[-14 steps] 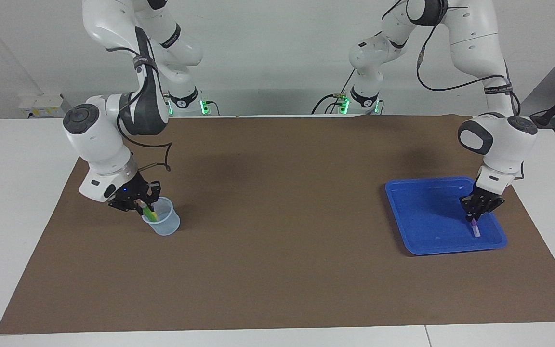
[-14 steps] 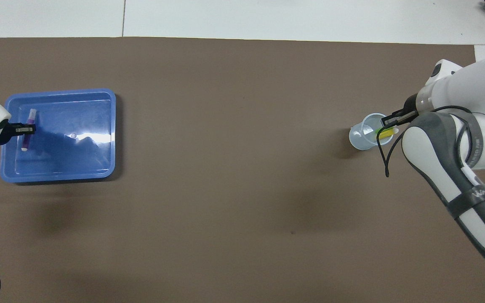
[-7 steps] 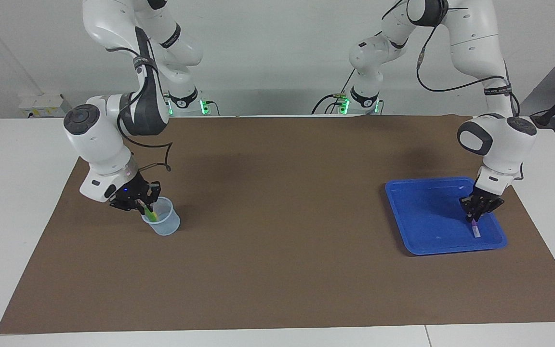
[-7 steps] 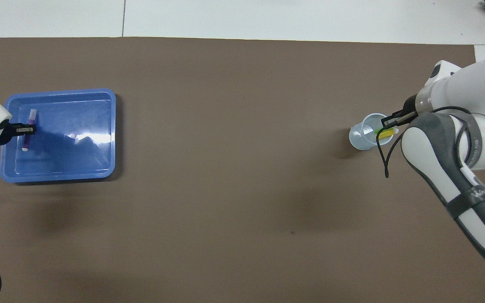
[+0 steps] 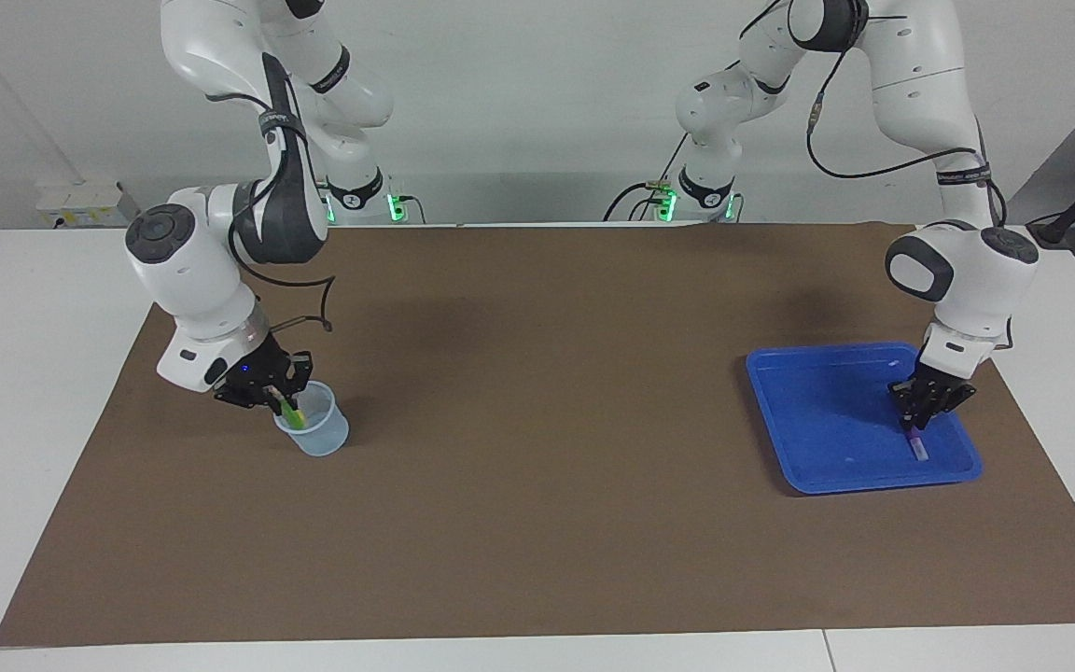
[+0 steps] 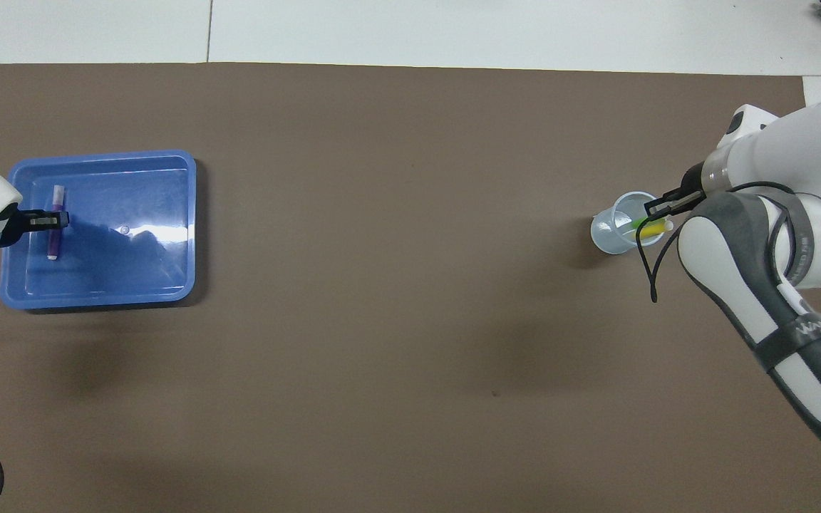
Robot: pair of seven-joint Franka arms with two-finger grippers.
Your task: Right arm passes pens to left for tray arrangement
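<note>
One purple pen [image 6: 55,233] lies in tray [image 6: 168,281].

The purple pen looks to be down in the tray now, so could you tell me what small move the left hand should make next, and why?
Probably lift the left hand straight up, clear of the blue tray. The purple pen lies flat on the tray floor, so this placement looks finished, and the right hand is shut at the cup on the next pen.

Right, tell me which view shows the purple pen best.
The overhead view. There the purple pen lies along the floor of the blue tray, its whole length visible but for where the left tool crosses it. In the facing view only its end shows below that tool.
</note>
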